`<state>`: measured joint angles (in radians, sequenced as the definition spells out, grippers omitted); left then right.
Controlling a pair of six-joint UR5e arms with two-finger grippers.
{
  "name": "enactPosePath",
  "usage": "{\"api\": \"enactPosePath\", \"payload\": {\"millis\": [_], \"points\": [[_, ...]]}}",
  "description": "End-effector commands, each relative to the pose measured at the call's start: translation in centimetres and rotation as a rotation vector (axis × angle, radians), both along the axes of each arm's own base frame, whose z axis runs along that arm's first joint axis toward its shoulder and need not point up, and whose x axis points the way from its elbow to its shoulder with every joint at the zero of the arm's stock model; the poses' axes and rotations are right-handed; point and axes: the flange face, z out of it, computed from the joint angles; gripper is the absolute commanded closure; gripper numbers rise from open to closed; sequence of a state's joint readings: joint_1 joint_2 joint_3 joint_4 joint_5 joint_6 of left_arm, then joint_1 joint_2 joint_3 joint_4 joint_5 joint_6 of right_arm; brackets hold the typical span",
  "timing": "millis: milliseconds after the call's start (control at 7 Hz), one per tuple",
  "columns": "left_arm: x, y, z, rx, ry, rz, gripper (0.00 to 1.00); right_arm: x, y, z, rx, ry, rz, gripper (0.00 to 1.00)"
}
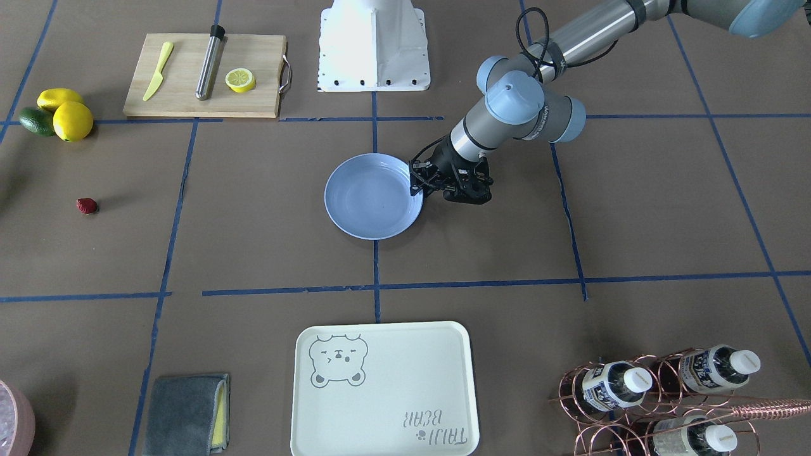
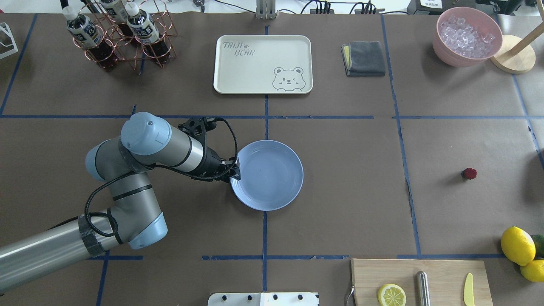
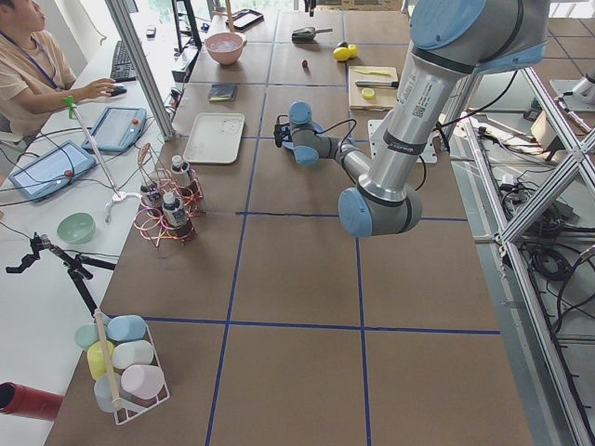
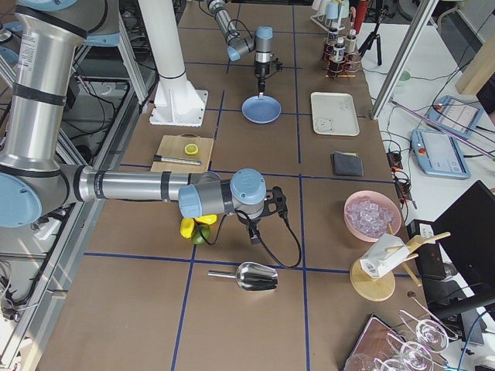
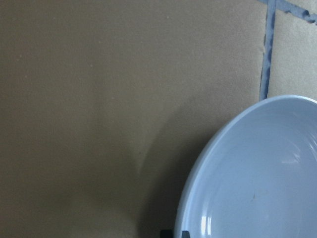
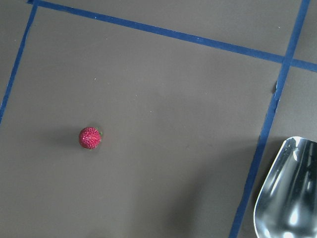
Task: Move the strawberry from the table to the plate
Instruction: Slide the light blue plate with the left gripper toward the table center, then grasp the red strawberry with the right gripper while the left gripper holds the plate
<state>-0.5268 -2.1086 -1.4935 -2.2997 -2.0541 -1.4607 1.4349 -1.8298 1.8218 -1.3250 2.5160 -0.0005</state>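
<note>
Well, see the strawberry [image 1: 87, 205] lying alone on the table [image 1: 253, 240], well apart from the plate [image 1: 355, 228]. See the left gripper [image 2: 235, 170] right at the plate's rim; it is nearly closed. The right gripper [image 4: 254, 226] is high above the table, wide open.

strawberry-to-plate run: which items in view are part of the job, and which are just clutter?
Job:
strawberry
plate
table

Lying about:
lemons
avocado
cutting board
bear tray
grey cloth
bottles
pink ice bowl
metal scoop
</note>
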Motion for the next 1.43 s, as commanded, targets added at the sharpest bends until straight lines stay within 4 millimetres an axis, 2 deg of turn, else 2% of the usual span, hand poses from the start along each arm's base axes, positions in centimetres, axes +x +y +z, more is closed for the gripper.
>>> {"api": "enactPosePath", "payload": {"millis": [0,143,286,429,571,857,1143,1286], "points": [[-1.6,-0.3,-2.0,0.019,0.038,-0.014,0.23,-5.1,0.2,-1.6,-0.100,-0.033,0.075,0.00],[-2.6,-0.8,-2.7,0.023,0.052,-0.026,0.23,-8.7,0.3,-2.0,-0.127,0.011,0.118,0.00],[-2.9,-1.1,-2.9,0.025,0.056,-0.034,0.21,-12.4,1.1,-2.0,-0.088,0.058,0.119,0.00],[-2.9,-1.0,-2.9,0.025,0.056,-0.033,0.21,-15.8,1.8,-1.9,-0.126,0.100,0.158,0.00],[-2.9,-1.0,-2.8,0.024,0.054,-0.033,0.21,-17.8,2.0,-2.5,-0.205,0.087,0.197,0.00],[-2.9,-1.0,-2.5,0.021,0.049,-0.034,0.20,-20.8,2.1,-2.0,-0.217,0.128,0.272,0.00],[-2.8,-0.9,-2.3,0.020,0.046,-0.033,0.20,-23.7,-0.3,-1.1,-0.216,0.142,0.286,0.00],[-2.8,-0.9,-2.3,0.020,0.046,-0.033,0.20,-24.1,-0.5,-0.7,-0.217,0.146,0.283,0.00]]}}
